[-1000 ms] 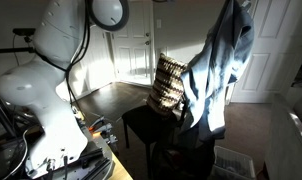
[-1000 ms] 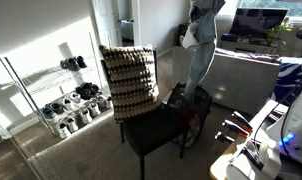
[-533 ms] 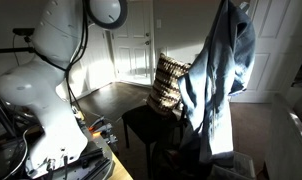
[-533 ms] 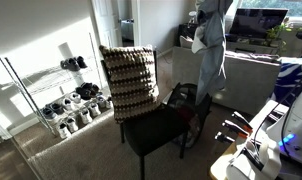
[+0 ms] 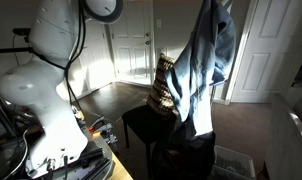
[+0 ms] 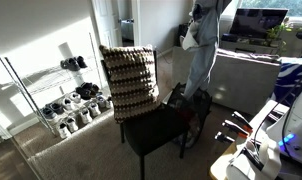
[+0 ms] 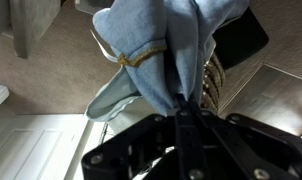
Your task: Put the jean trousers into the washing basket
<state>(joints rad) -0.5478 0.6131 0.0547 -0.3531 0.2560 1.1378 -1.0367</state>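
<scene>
The jean trousers (image 5: 204, 62) are mid-blue denim and hang limp and long from above in both exterior views (image 6: 201, 48). My gripper (image 7: 184, 112) is shut on a bunched fold of them in the wrist view, and the cloth (image 7: 156, 45) drapes away below it. The washing basket (image 6: 183, 98) is black and stands on the floor behind the chair. The trouser legs' lower ends hang at about its mouth. In an exterior view it is a dark mass (image 5: 196, 155) under the hanging cloth.
A black chair (image 6: 156, 130) holds a brown-and-cream woven cushion (image 6: 129, 80), seen again in an exterior view (image 5: 167, 85). A wire shoe rack (image 6: 61, 100) stands by the wall. A grey couch (image 6: 246, 70) is behind the basket. The robot's white base (image 5: 51, 80) is across the room from a white door (image 5: 136, 45).
The hanging trousers swung sideways and dipped lower half a second ago. They now hang back near the cushion side, still held by the gripper.
</scene>
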